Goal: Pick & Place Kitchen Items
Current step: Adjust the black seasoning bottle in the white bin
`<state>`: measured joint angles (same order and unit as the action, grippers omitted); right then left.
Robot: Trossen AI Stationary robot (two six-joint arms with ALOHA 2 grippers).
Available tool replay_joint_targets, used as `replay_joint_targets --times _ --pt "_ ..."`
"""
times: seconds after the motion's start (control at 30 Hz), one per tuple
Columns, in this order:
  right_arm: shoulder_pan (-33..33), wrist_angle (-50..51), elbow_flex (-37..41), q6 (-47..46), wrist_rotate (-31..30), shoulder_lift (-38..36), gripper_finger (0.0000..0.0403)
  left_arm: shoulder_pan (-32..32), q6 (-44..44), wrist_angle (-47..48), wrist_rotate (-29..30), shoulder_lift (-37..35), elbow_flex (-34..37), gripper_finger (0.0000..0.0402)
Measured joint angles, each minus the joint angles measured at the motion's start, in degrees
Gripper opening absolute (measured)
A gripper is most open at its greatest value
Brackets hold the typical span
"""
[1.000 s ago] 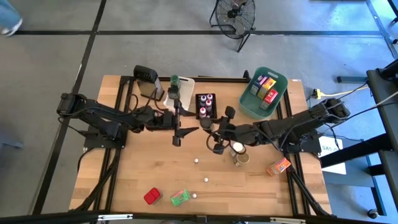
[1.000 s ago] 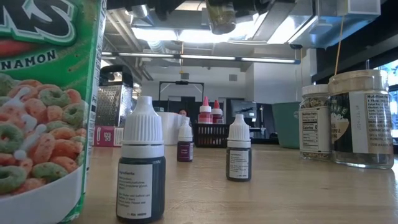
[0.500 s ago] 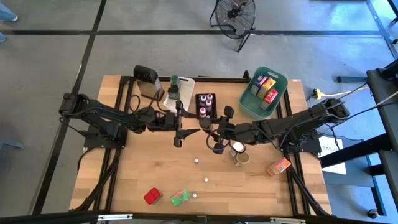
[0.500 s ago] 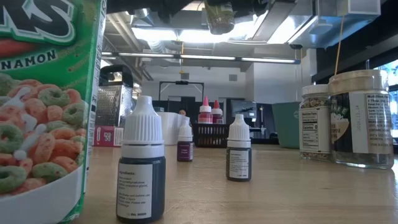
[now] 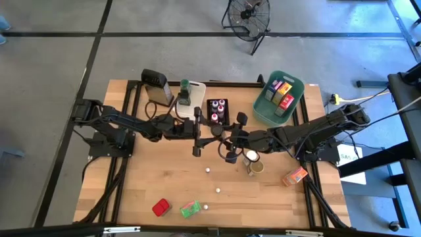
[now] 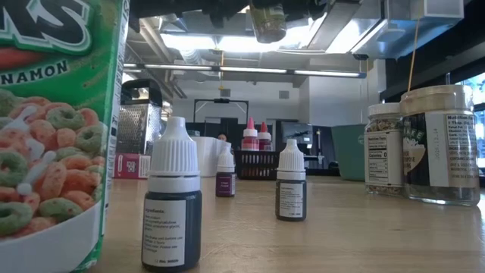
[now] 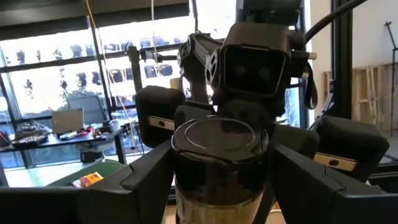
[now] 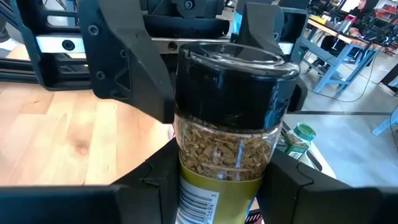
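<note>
Two grippers meet above the worktop [image 5: 145, 178]: the right gripper [image 8: 214, 180] pinches a black-capped clear jar [image 8: 227, 130] of brown flakes, the left gripper [image 7: 217, 180] spread around it. A teal bin [image 5: 263, 112] holds coloured packets [image 5: 281, 92]. The jar's base is cut off.

The cereal box [image 6: 53, 129] is cut off at the edge.

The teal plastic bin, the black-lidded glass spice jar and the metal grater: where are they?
Teal plastic bin [image 5: 262, 112]: high view, its rim.
Black-lidded glass spice jar [image 8: 233, 87]: right wrist view, its lid.
Metal grater [image 6: 138, 129]: low view, its face.
</note>
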<state>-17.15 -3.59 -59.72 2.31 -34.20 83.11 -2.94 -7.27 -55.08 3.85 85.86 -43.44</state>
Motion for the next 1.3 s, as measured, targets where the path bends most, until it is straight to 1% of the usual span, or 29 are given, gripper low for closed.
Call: replay_joint_targets --times 0.27,0.4,0.83,0.93,1.1,1.3 --pt "0.0 0.2 0.0 0.0 0.6 0.0 0.0160 0.0 -5.9 0.0 -1.2 0.0 0.0 0.0240" --pt "0.0 0.2 0.0 0.0 0.6 0.0 0.0161 0.0 -4.1 0.0 -1.2 0.0 0.0 0.0239" --pt "0.0 -0.1 0.0 0.3 0.8 0.0 0.0161 0.1 -2.7 1.1 -0.8 0.0 -0.7 0.0239" --pt "0.4 -0.2 0.0 0.5 2.5 0.0 0.0161 0.0 -2.5 3.3 -0.8 0.0 -1.7 0.0232" --pt "0.6 0.0 0.0 0.8 2.6 0.0 0.0161 0.0 -2.2 3.8 -0.7 0.0 -1.9 0.0214" --pt "0.6 0.0 0.0 0.9 2.7 0.0 0.0161 0.0 -2.2 3.9 -0.6 0.0 -1.9 0.0212"
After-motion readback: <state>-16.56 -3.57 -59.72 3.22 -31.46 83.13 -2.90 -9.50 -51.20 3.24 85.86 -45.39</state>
